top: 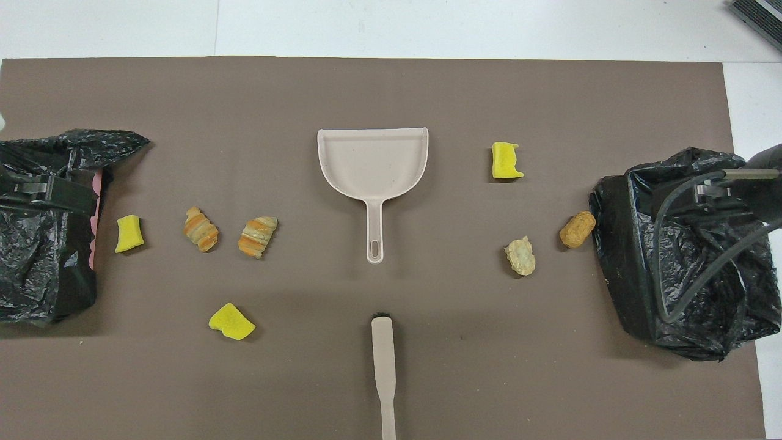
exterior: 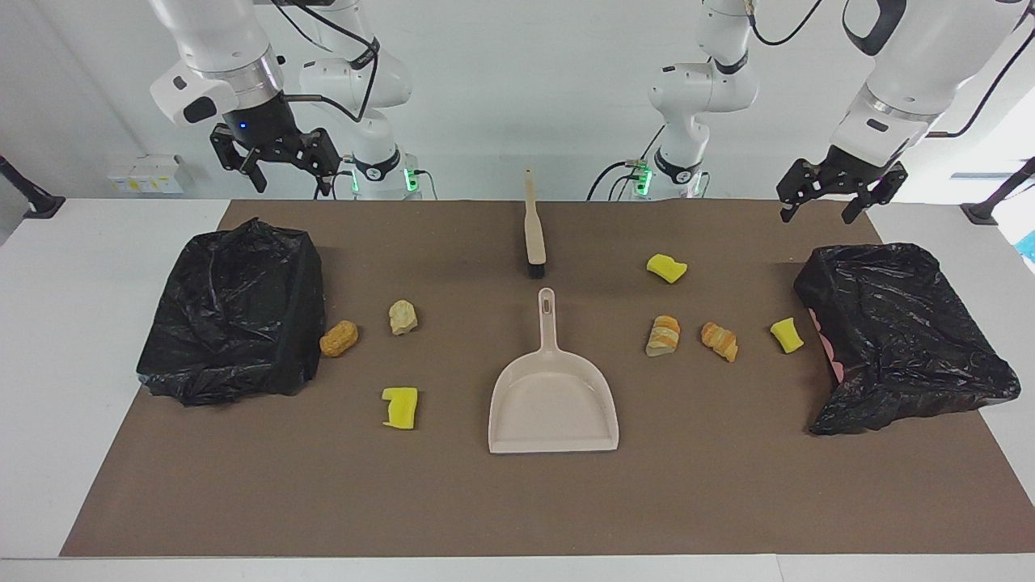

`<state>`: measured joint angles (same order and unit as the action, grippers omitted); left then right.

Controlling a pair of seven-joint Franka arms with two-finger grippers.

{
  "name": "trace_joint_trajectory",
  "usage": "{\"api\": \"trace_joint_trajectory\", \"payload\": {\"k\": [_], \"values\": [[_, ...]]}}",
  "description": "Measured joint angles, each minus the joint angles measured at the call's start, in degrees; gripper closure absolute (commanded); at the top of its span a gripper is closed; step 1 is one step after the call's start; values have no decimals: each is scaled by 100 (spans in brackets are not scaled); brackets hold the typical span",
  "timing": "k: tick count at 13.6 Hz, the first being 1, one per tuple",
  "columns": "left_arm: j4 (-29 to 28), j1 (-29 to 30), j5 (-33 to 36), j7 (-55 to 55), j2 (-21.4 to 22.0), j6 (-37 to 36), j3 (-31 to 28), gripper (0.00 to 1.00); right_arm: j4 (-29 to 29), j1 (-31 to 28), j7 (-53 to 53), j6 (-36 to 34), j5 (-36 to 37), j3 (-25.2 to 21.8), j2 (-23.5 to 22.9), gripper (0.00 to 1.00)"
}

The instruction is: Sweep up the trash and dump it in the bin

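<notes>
Fingers of the left gripper (exterior: pixel 831 198) and right gripper (exterior: pixel 275 166) stood wide, empty, shown clearly only facing; trash (top: pixel 507 161) lay outside both bag-lined bins (exterior: pixel 234 319).

we hold both arms raised at our own end of the table, each bent at the elbow with its wrist turned downward. our left gripper (exterior: pixel 841 196) hangs in the air at the left arm's end, fingers spread apart and empty. our right gripper (exterior: pixel 275 159) hangs likewise at the right arm's end, fingers apart, holding nothing.
</notes>
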<state>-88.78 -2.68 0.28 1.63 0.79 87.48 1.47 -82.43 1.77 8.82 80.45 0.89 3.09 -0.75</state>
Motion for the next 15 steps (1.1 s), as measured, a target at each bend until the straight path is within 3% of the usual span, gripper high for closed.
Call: {"api": "trace_joint_trajectory", "payload": {"k": [12, 15], "values": [[-33, 0, -10, 28, 38, -82, 8, 0, -1, -18, 0, 0, 0, 0, 0, 0], [-264, -2, -109, 9, 163, -88, 24, 0, -1, -18, 0, 0, 0, 0, 3, 0]]}}
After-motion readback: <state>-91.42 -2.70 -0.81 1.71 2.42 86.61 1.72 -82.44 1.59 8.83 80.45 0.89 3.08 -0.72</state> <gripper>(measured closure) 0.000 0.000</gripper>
